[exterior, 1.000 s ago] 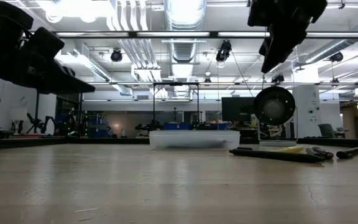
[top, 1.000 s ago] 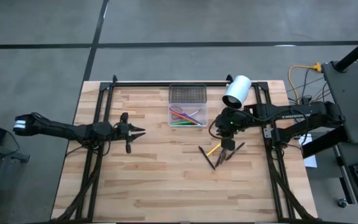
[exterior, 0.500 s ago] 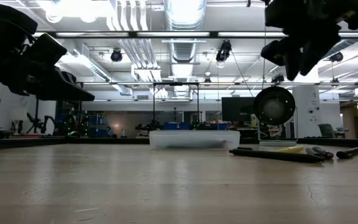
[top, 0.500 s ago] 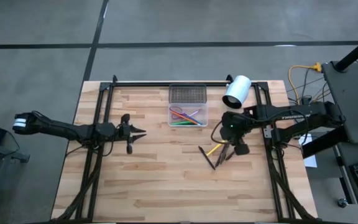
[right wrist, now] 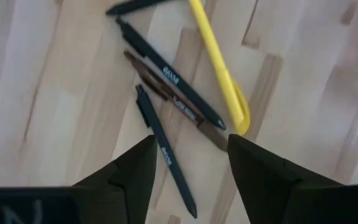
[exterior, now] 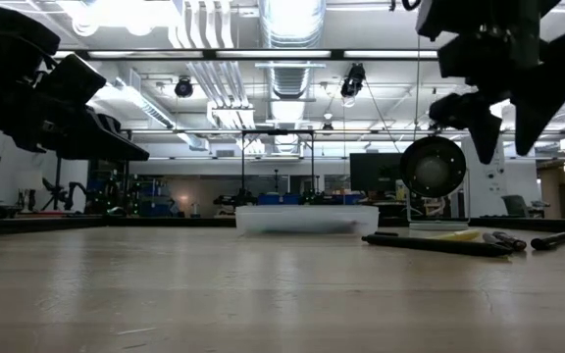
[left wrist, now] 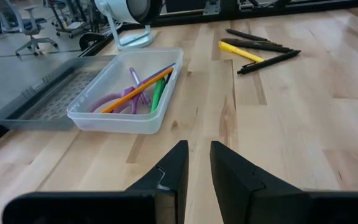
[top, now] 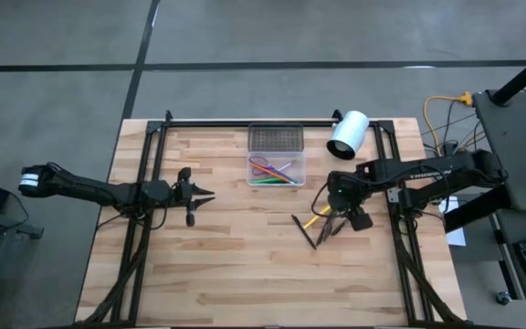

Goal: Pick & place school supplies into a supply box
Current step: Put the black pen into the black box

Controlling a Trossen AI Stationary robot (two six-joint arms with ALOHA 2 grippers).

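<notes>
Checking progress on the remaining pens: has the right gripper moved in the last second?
Yes. The right gripper shifted away from the white cylinder, over the pens, fingers now open.

A grey tiled floor (top: 245, 37) surrounds the wooden table (top: 236, 265); ceiling ducts (exterior: 287, 25) hang at twelve o'clock, an office chair (left wrist: 27, 25) at two.

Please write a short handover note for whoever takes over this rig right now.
Right gripper: open, empty, hovering over the loose pens.
Left gripper: waiting above the table's left part, holding nothing; jaws nearly together.
Box: at the table's back centre; holds the scissors, green pen and orange stick.
Done: those items are in the box.
Left: the yellow pencil and the dark pens lie on the table right of centre, in front of the white cylinder.
</notes>
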